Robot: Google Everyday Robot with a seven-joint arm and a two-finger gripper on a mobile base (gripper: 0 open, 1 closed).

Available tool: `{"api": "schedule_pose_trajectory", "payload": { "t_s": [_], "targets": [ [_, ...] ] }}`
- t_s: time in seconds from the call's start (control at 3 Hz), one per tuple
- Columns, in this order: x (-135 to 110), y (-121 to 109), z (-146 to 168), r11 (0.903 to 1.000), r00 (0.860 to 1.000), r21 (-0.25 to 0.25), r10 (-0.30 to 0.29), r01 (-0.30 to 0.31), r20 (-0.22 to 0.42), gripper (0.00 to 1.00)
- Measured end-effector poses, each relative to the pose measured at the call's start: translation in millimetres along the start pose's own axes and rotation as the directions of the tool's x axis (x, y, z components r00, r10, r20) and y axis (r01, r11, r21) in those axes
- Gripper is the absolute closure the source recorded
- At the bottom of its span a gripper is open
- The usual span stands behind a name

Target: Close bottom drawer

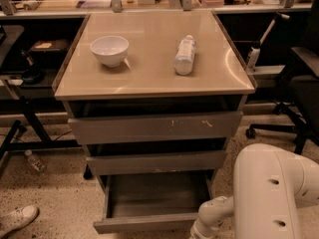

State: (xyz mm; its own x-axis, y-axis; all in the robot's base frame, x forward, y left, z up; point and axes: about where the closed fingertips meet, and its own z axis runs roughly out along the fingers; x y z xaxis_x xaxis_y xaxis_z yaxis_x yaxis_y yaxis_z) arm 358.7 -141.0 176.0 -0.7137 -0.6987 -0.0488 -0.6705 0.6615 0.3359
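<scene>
The bottom drawer (149, 222) of the grey-brown cabinet is pulled out toward me, its plain front low in the view and its grey box interior (157, 193) open and empty. Above it sit the mid-width drawer front (157, 162) and the widest front with white scratches (154, 127). My white arm (271, 193) fills the lower right; its forearm (212, 218) reaches down to the drawer's front right corner. The gripper is below the frame edge, out of view.
A white bowl (109, 50) and a lying plastic bottle (184, 55) rest on the cabinet's tan top (149, 78). An office chair (294, 78) stands at right. Table legs (25, 128), a bottle on the floor (36, 161) and a white shoe (17, 219) are at left.
</scene>
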Motion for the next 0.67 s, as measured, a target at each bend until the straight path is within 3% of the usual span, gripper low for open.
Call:
{"api": "schedule_pose_trajectory", "payload": {
  "t_s": [0.67],
  "targets": [
    [-8.8,-1.7,-2.9,0.9998,1.0,-0.003,-0.022,0.022,0.013,0.94]
  ]
}}
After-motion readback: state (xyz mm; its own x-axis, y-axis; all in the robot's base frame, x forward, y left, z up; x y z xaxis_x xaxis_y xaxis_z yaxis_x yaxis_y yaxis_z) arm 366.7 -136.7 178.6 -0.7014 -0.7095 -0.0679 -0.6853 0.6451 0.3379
